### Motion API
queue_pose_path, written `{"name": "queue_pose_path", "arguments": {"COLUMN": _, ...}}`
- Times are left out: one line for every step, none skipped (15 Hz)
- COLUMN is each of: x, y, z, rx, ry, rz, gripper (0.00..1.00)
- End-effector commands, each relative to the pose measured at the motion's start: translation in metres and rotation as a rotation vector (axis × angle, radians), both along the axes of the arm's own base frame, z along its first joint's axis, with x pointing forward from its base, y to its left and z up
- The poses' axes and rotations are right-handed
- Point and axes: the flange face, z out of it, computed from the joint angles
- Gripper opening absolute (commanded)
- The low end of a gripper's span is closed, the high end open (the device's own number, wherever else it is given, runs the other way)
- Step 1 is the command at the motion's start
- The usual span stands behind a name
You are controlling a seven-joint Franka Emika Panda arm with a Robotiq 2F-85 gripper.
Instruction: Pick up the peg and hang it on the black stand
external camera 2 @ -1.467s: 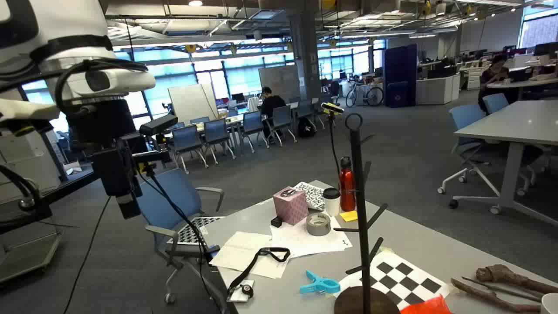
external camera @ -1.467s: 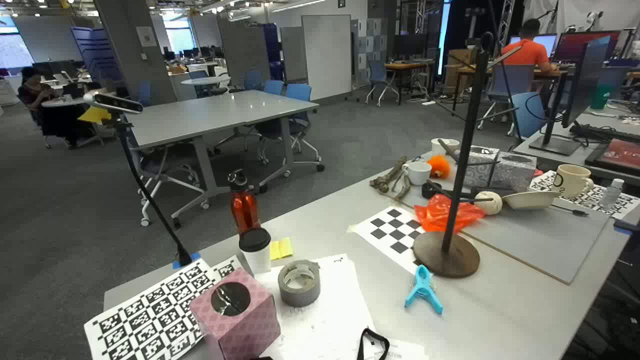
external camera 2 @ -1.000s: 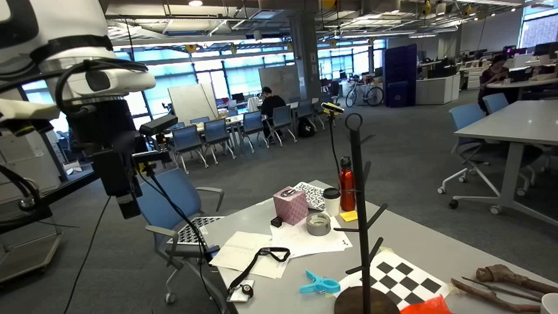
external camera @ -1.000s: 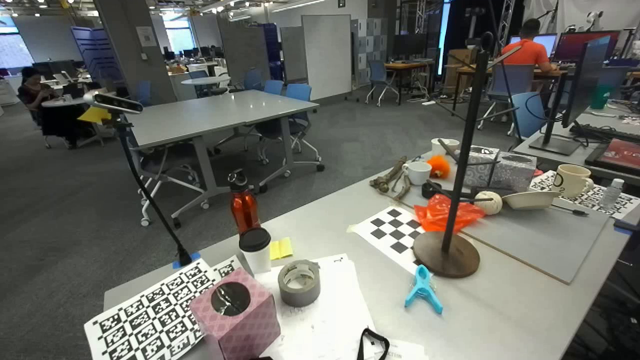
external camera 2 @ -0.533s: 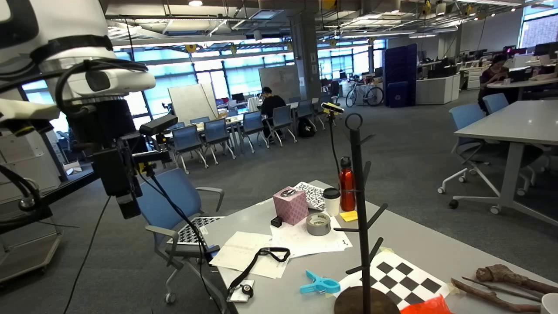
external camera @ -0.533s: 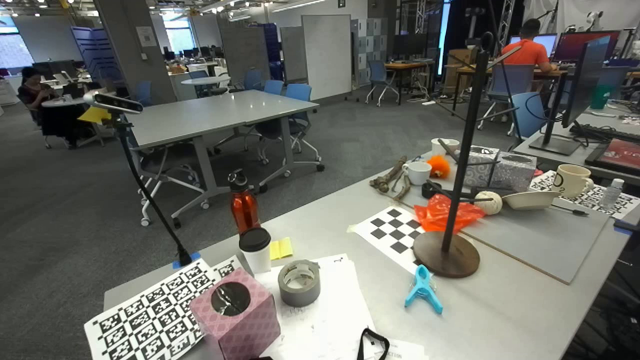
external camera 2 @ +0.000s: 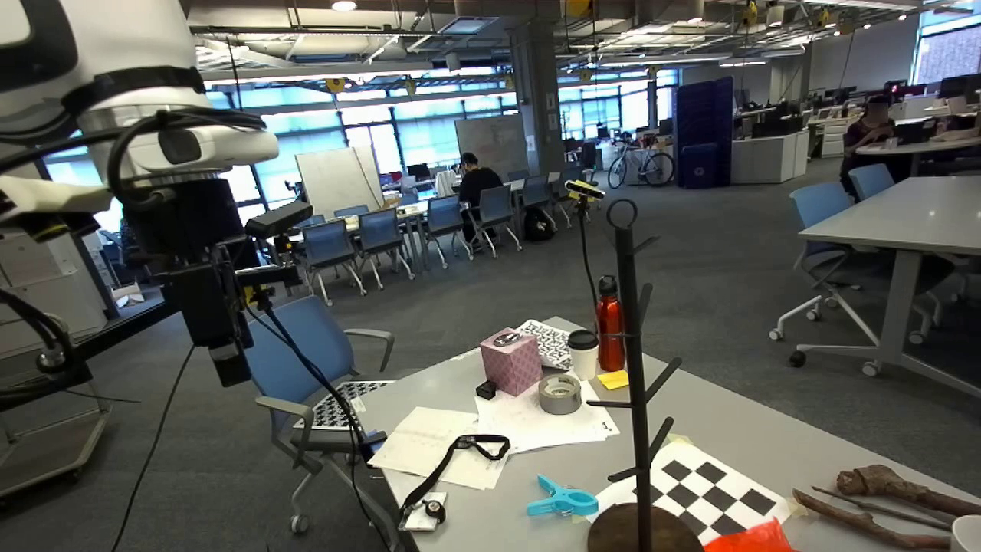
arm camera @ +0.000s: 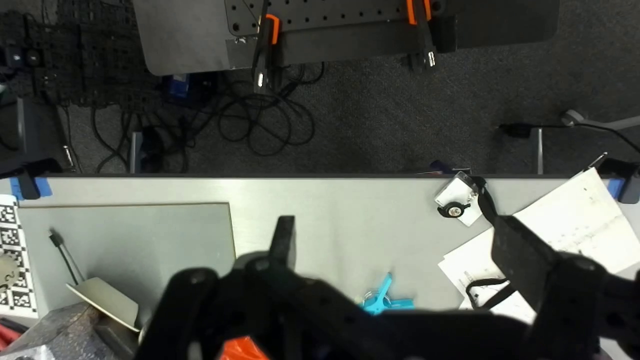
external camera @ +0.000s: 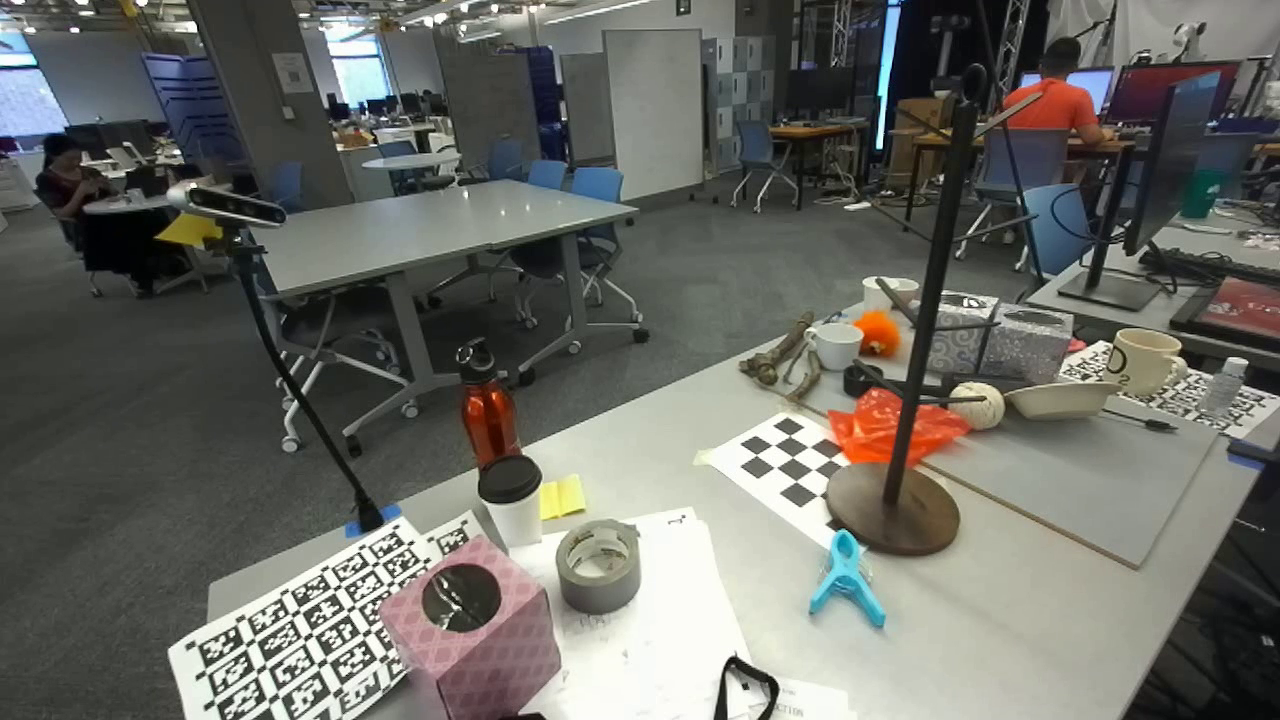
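Note:
The light-blue peg (external camera: 846, 575) lies on the grey table close to the base of the black stand. In another exterior view the peg (external camera 2: 565, 502) is left of the black stand (external camera 2: 634, 360), a tall upright pole with short side branches, a ring on top and a round dark base (external camera: 870, 520). My gripper (external camera 2: 230, 364) hangs high beyond the table's edge, well apart from the peg. In the wrist view my gripper (arm camera: 398, 235) has its fingers wide apart with nothing held; the peg (arm camera: 380, 302) shows far below between them, partly hidden by the gripper body.
A red plastic bag (external camera: 890, 425) and checkerboard sheet (external camera: 785, 460) lie beside the stand's base. Also on the table are a tape roll (external camera: 598, 567), a pink tissue box (external camera: 480, 640), a cup (external camera: 513, 500), a red bottle (external camera 2: 611, 326) and a black lanyard (external camera 2: 452, 464).
In an exterior view the arm and gripper have shifted slightly right and down during the last half second. The peg and the stand have not moved.

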Motion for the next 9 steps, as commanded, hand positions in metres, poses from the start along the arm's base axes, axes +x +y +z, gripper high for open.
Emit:
{"name": "queue_pose_path", "arguments": {"x": 0.02, "y": 0.007, "z": -0.012, "rx": 0.016, "ry": 0.016, "rz": 0.007, "gripper": 1.0}}
{"name": "queue_pose_path", "arguments": {"x": 0.026, "y": 0.009, "z": -0.017, "rx": 0.02, "ry": 0.023, "rz": 0.015, "gripper": 1.0}}
{"name": "queue_pose_path", "arguments": {"x": 0.033, "y": 0.012, "z": -0.024, "rx": 0.026, "ry": 0.027, "rz": 0.021, "gripper": 1.0}}
{"name": "queue_pose_path", "arguments": {"x": 0.041, "y": 0.015, "z": -0.03, "rx": 0.032, "ry": 0.026, "rz": 0.025, "gripper": 1.0}}
{"name": "queue_pose_path", "arguments": {"x": 0.05, "y": 0.019, "z": -0.038, "rx": 0.039, "ry": 0.029, "rz": 0.026, "gripper": 1.0}}
{"name": "queue_pose_path", "arguments": {"x": 0.058, "y": 0.023, "z": -0.045, "rx": 0.047, "ry": 0.029, "rz": 0.028, "gripper": 1.0}}
{"name": "queue_pose_path", "arguments": {"x": 0.068, "y": 0.027, "z": -0.054, "rx": 0.052, "ry": 0.029, "rz": 0.029, "gripper": 1.0}}
{"name": "queue_pose_path", "arguments": {"x": 0.077, "y": 0.03, "z": -0.061, "rx": 0.057, "ry": 0.029, "rz": 0.03, "gripper": 1.0}}
{"name": "queue_pose_path", "arguments": {"x": 0.087, "y": 0.033, "z": -0.07, "rx": 0.058, "ry": 0.031, "rz": 0.03, "gripper": 1.0}}
